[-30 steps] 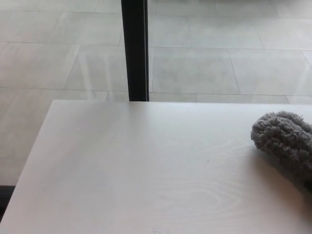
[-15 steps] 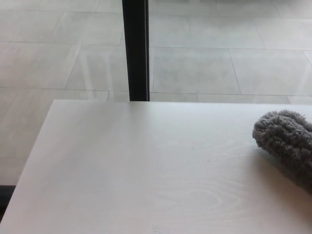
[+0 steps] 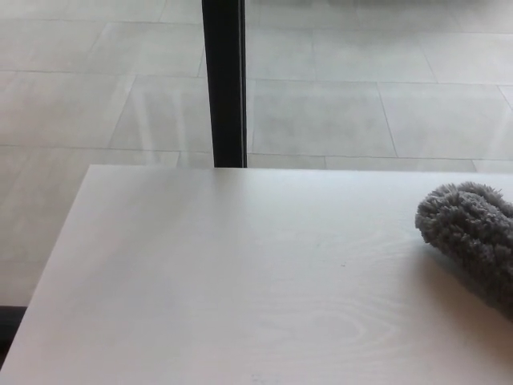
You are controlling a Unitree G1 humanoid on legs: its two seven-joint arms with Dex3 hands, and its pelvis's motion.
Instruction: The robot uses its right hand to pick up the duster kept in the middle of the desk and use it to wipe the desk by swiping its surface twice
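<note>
The grey fluffy duster lies on the white bench at its right side, partly cut off by the frame edge. Neither hand is visible, so the state of the fingers cannot be determined.

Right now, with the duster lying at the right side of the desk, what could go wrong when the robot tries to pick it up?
1. The grey fluffy duster runs out of the head view at the right edge, so its handle is unseen and a grasp may miss.
2. No hand is in view, so the approach cannot be checked.
3. The white desk looks smooth, so the duster might slide when pushed.
</note>
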